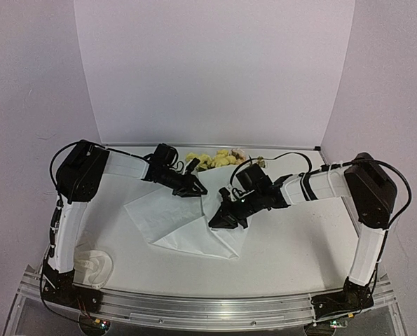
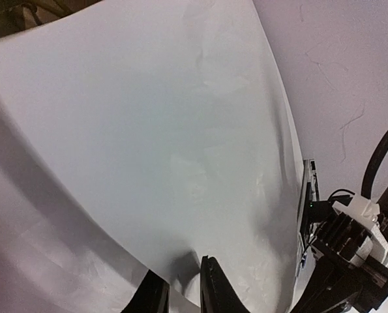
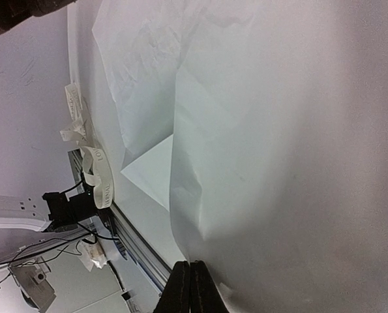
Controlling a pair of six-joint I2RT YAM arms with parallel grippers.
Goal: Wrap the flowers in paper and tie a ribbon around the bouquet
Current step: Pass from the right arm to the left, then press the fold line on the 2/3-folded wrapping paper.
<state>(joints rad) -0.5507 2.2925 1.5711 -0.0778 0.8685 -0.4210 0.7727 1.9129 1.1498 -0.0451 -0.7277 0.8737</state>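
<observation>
The paper [image 1: 187, 224] lies spread on the table, with a fold raised along its right side. Pale yellow flowers [image 1: 215, 159] lie at the back of the table, beyond the paper. The cream ribbon [image 1: 96, 266] sits coiled at the front left, and the right wrist view also shows the ribbon [image 3: 96, 169]. My left gripper [image 2: 184, 293] is at the fold's left edge; its jaws stand a narrow gap apart with the edge between them. My right gripper [image 3: 190, 287] is shut on an edge of the paper [image 3: 278, 163], which rises from its tips.
A metal rail [image 1: 208, 308] runs along the table's front edge, just in front of the ribbon. White walls close in the back and both sides. The two arms meet over the middle of the table, near the flowers.
</observation>
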